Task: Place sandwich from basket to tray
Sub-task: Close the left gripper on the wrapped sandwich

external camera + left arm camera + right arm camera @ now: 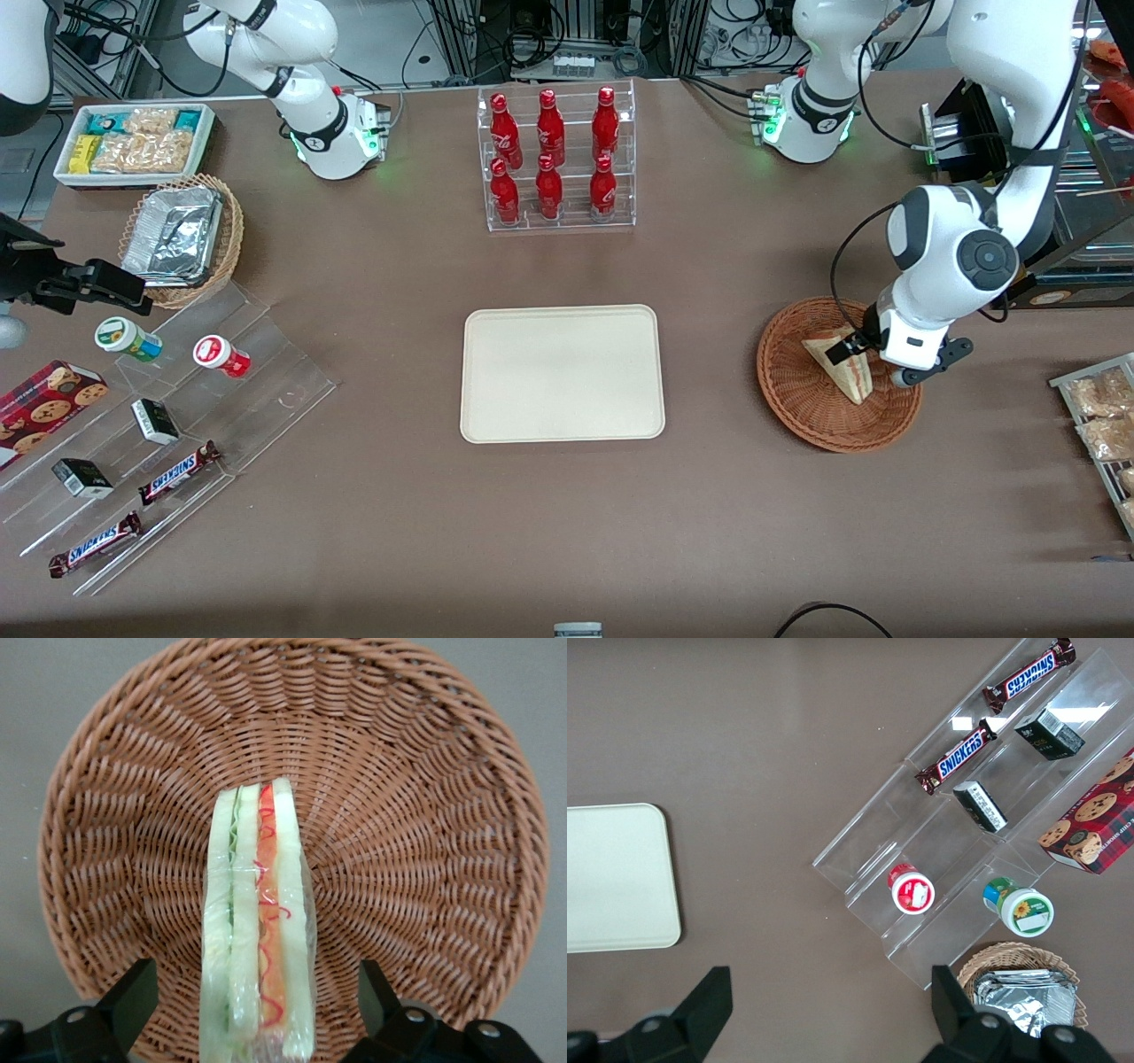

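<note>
The sandwich (849,379), a pale wedge in clear wrap with red and green filling along its cut edge (259,930), stands on edge in the reddish-brown wicker basket (802,399) toward the working arm's end of the table. My left gripper (864,356) is above the basket and is open. In the left wrist view its black fingers (133,992) stand on either side of the sandwich with a gap on each side, the woven basket (416,833) beneath. The cream tray (563,372) lies flat and bare at the table's middle.
A clear rack of red bottles (556,159) stands farther from the front camera than the tray. Toward the parked arm's end are a tan basket with foil (182,237), a white bin of snacks (133,142) and an acrylic shelf with candy bars (177,474). Packets (1103,412) lie near the basket.
</note>
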### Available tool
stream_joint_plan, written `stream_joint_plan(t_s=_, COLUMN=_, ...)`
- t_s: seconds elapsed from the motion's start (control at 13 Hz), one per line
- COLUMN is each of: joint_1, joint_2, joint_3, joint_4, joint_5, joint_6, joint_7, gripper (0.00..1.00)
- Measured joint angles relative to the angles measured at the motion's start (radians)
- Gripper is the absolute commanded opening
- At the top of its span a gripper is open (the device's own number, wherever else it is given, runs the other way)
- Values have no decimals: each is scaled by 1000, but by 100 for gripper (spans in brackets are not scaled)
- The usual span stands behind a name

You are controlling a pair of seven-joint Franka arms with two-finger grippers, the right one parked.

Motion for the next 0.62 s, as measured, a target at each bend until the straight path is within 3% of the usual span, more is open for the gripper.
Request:
stream_joint_plan(t_s=0.08, joint_1=0, joint_2=9, joint_3=0, joint_4=-10, joint_5=0, joint_6=20, joint_7=-7, gripper=70)
stream_joint_plan(t_s=0.15, joint_1=0, joint_2=18, joint_3=0, joint_4=-22, joint_5=0, joint_6=44, joint_7=-13, gripper=31)
stream_joint_plan(t_s=0.23, joint_1=0, joint_2=26, joint_3=0, joint_4=-31, joint_5=0, joint_6=59, joint_7=-24, gripper=4)
stream_joint_plan(t_s=0.31, joint_1=0, joint_2=32, joint_3=0, joint_4=-35, joint_5=0, joint_6=64, joint_7=-36, gripper=0)
stream_joint_plan(t_s=0.62, joint_1=0, joint_2=29, joint_3=0, joint_4=-35, joint_5=0, joint_6=67, joint_7=-42, gripper=0)
